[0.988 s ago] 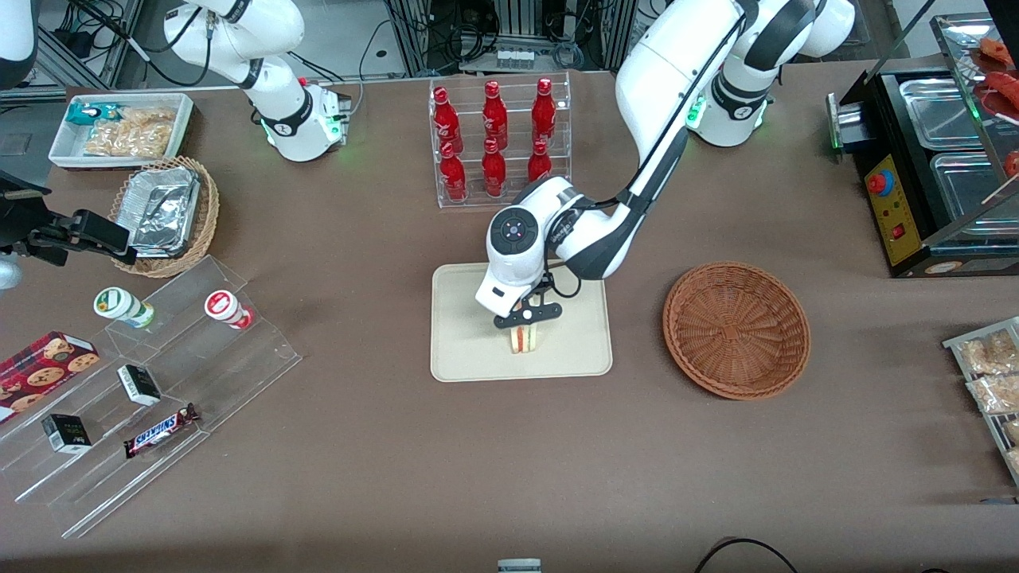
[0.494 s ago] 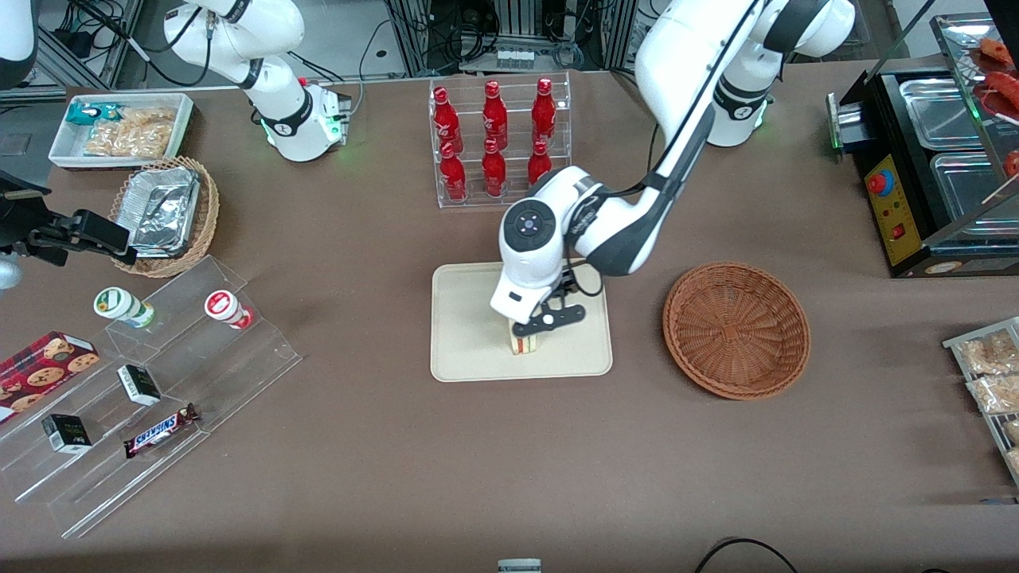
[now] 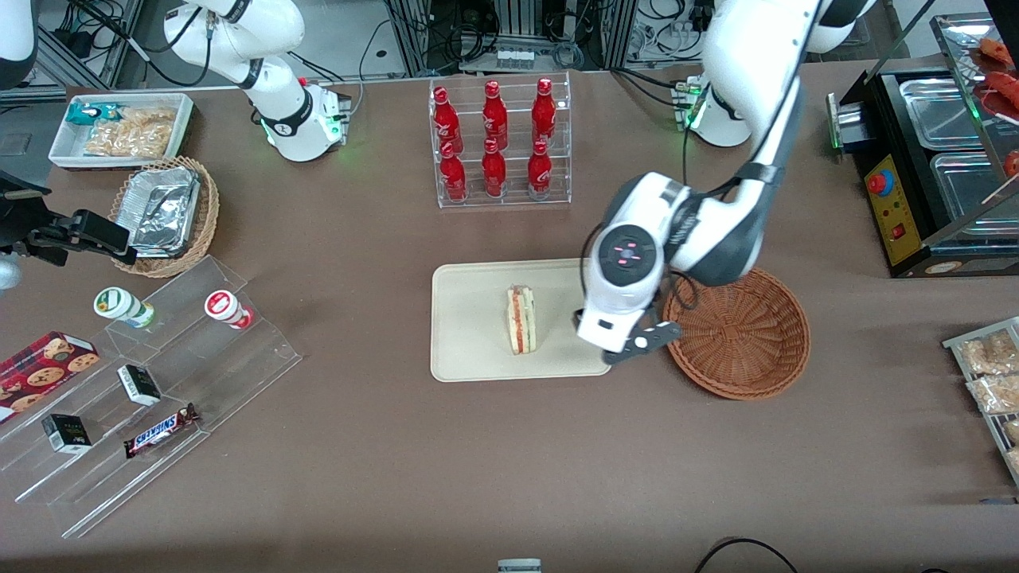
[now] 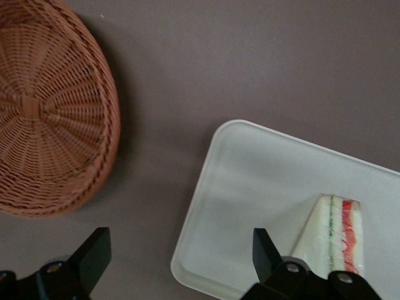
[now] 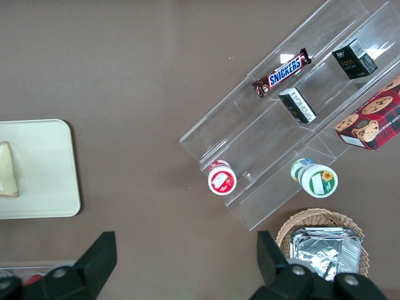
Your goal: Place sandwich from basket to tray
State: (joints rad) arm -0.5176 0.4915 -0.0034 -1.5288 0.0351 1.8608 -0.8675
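Note:
The sandwich (image 3: 521, 320) lies on the cream tray (image 3: 470, 318), pale bread with red and green layers showing on its cut edge. My left gripper (image 3: 629, 354) hangs open above the tray's edge nearest the reddish-brown basket (image 3: 736, 330), apart from the sandwich. In the left wrist view the gripper (image 4: 180, 250) has its black fingers (image 4: 94, 250) spread wide with nothing between them. Under them are a corner of the tray (image 4: 250, 181) and bare table. The sandwich (image 4: 334, 234) sits beside one finger, and the basket (image 4: 44, 119) holds nothing.
A clear rack of red bottles (image 3: 500, 143) stands farther from the front camera than the tray. Toward the parked arm's end are a stepped acrylic shelf with snacks (image 3: 143, 382), a tan basket of foil containers (image 3: 163, 211) and a white bin (image 3: 119, 127). A black appliance (image 3: 931, 175) is at the working arm's end.
The gripper has let go of the sandwich, risen and swung from over the tray's middle toward the basket. The sandwich stays on the tray, now fully visible.

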